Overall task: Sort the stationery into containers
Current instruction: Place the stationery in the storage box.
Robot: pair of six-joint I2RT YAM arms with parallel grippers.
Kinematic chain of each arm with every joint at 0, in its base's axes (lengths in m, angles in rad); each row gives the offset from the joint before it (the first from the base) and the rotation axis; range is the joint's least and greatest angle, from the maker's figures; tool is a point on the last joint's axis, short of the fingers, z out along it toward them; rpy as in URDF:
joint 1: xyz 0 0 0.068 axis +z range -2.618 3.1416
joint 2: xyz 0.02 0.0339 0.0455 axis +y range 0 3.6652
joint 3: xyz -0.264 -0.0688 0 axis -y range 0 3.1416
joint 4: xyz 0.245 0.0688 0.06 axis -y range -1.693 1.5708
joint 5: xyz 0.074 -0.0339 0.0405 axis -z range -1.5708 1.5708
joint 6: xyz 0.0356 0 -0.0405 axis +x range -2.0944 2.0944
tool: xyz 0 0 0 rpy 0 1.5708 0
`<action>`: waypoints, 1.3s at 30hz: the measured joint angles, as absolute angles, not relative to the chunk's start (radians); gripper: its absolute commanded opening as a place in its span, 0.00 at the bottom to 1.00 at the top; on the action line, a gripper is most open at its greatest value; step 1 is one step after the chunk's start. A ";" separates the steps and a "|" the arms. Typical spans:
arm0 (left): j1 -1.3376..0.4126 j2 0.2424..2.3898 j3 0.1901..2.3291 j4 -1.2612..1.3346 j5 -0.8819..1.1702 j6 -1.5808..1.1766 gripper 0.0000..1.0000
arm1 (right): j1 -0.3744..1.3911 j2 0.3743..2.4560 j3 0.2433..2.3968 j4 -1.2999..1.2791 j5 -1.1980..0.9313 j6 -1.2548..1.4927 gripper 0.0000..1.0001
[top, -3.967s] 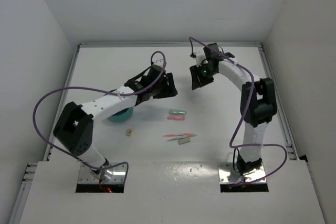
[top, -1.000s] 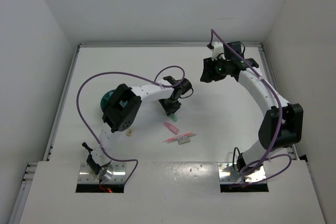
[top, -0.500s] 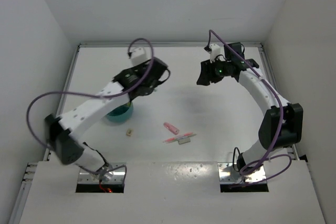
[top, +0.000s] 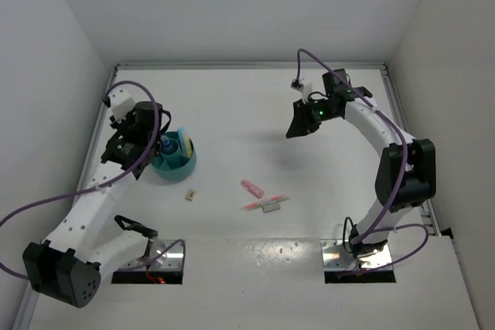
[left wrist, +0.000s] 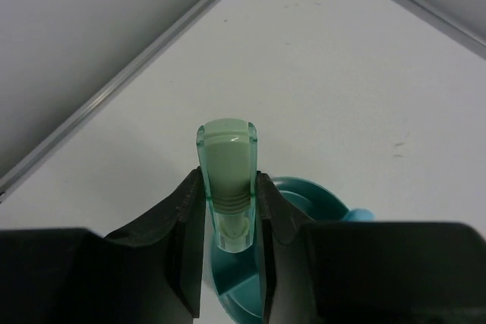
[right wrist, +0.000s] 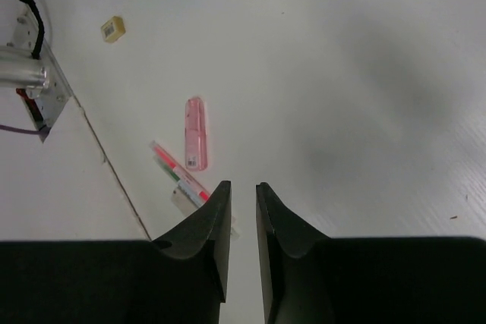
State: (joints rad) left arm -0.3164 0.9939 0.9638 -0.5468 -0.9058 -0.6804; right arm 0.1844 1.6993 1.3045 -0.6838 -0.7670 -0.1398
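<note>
My left gripper (left wrist: 228, 181) is shut on a short green piece (left wrist: 226, 158), held upright just above the round teal cup (left wrist: 307, 196). In the top view this gripper (top: 148, 151) hangs at the left rim of the teal cup (top: 176, 166), which holds a light-blue stick (top: 165, 144) and a yellow stick (top: 186, 144). A pink piece (right wrist: 195, 133), a thin red pen (right wrist: 176, 170) and a beige eraser (right wrist: 112, 29) lie loose on the table. My right gripper (right wrist: 243, 189) hovers high over the table, jaws a narrow gap apart with nothing between them.
In the top view the pink piece (top: 252, 188) and red pen (top: 261, 204) lie mid-table, with a small grey item (top: 271, 209) beside the pen. The eraser (top: 189, 194) lies below the cup. White walls close in the table on three sides.
My left arm has swung from the table's middle to the left, bringing the green piece over the teal cup. The right jaws have narrowed; that gripper shifted slightly.
</note>
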 measured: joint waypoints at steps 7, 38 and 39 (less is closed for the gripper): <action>-0.188 1.079 0.868 -0.483 -0.834 -0.698 0.00 | 0.184 1.701 1.305 -0.690 -0.775 -0.149 0.22; -0.168 1.073 0.709 -0.409 -0.627 -0.799 0.15 | 0.166 1.701 1.311 -0.704 -0.778 -0.154 0.23; -0.168 1.071 0.708 -0.410 -0.622 -0.799 0.18 | 0.166 1.701 1.311 -0.705 -0.778 -0.154 0.23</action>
State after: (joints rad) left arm -0.1680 1.0714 0.7082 -0.4095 -0.6220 -0.7994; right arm 0.1658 1.7012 1.3106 -0.7052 -0.7784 -0.1539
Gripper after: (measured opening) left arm 0.306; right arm 0.231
